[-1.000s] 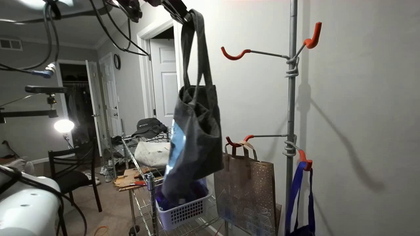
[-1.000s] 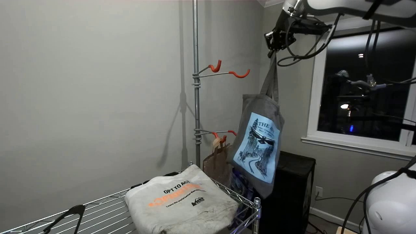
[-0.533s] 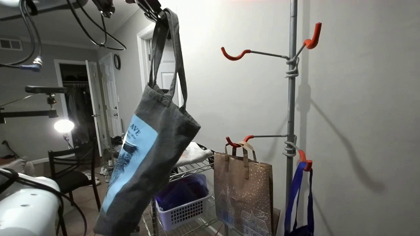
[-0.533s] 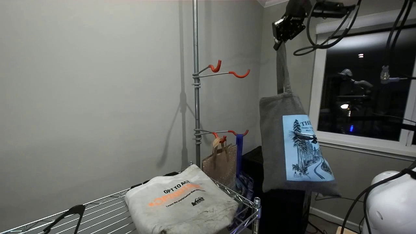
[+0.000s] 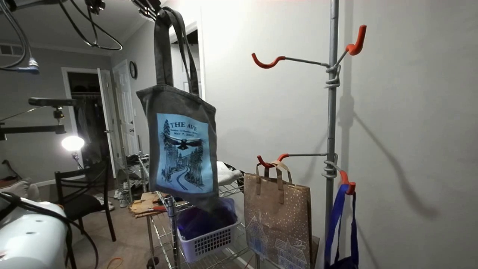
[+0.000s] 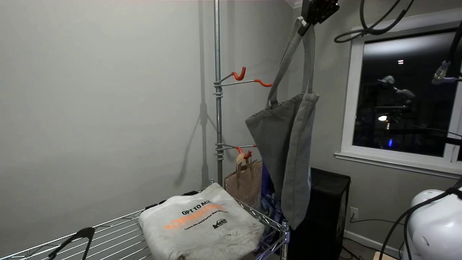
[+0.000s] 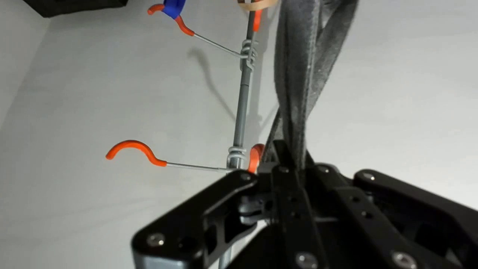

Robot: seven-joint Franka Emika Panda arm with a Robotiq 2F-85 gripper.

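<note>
My gripper is shut on the straps of a dark grey tote bag, which hangs freely below it. In an exterior view the gripper (image 5: 161,14) is at the top, and the tote bag (image 5: 152,149) turns its light-blue printed panel to the camera. In an exterior view the gripper (image 6: 305,28) is high up, and the tote bag (image 6: 297,155) shows edge-on, its print mostly hidden. In the wrist view the fingers (image 7: 293,157) pinch the grey straps (image 7: 297,67); the bag's body is out of view. The bag hangs apart from the metal pole (image 5: 331,119).
The pole carries orange-tipped hooks; an upper hook (image 5: 267,65) is bare. A brown paper bag (image 5: 278,216) and a blue-strapped bag (image 5: 336,216) hang from lower hooks. A white bag (image 6: 202,231) lies on a wire shelf (image 6: 115,236). A lavender basket (image 5: 211,243) sits lower.
The gripper has moved left and away from the pole in an exterior view, and upward in an exterior view. The held bag has swung and twisted, turning its print from one camera to another.
</note>
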